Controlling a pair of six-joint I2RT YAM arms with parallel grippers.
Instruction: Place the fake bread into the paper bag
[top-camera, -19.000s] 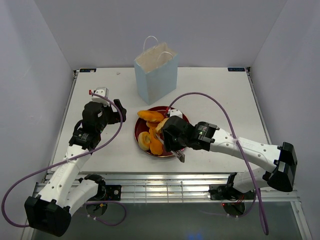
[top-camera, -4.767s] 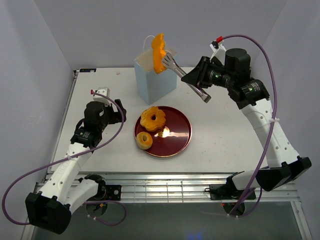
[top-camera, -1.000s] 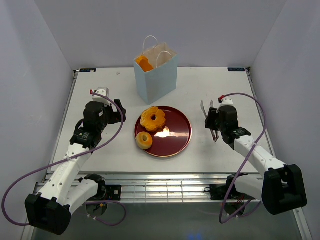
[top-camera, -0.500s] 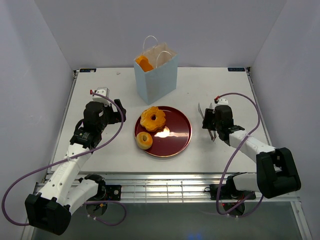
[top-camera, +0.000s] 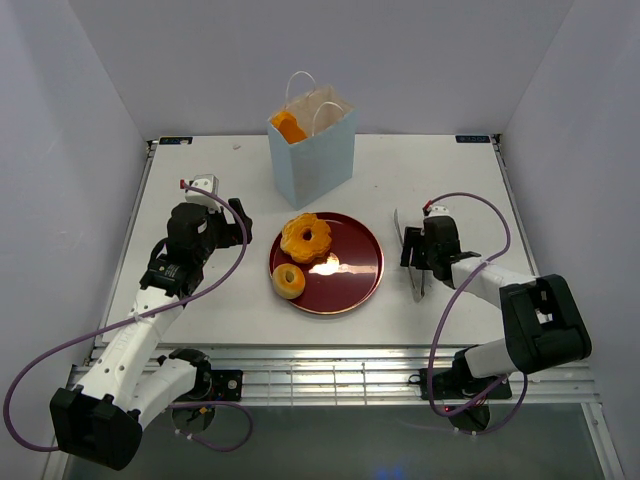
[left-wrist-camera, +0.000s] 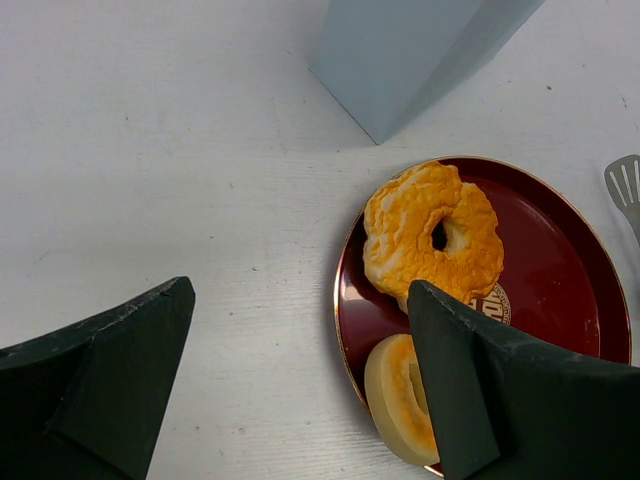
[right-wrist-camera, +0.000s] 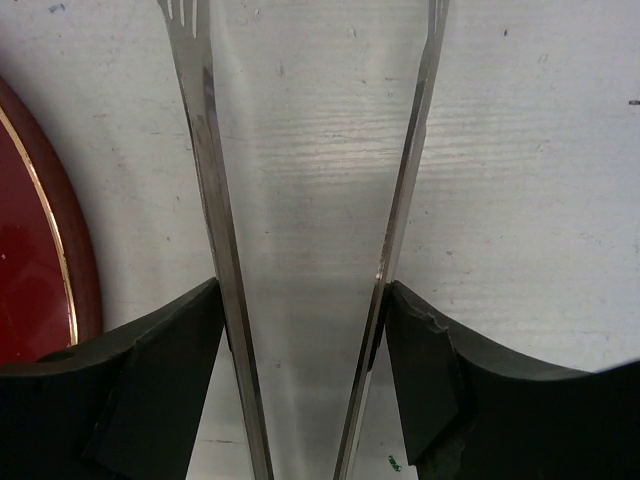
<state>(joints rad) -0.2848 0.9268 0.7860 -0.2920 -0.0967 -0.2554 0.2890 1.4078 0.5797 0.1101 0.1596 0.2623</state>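
Bread pieces (top-camera: 305, 237) are seen on the red plate (top-camera: 360, 262) at frame centre, left of the right gripper (right-wrist-camera: 305, 295), which is clamped on spread tongs (right-wrist-camera: 205, 150); one orange piece (top-camera: 291, 127) is lodged in the paper bag (top-camera: 320, 170) above.

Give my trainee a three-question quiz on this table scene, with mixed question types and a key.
1. Count: how many pastries lie on the red plate?
2. True or false: the tongs in the right tool hold a pastry.
3. The paper bag stands: A) beyond the plate's far edge; B) on the near side of the plate; C) on the plate.
Key: 1) two; 2) false; 3) A.
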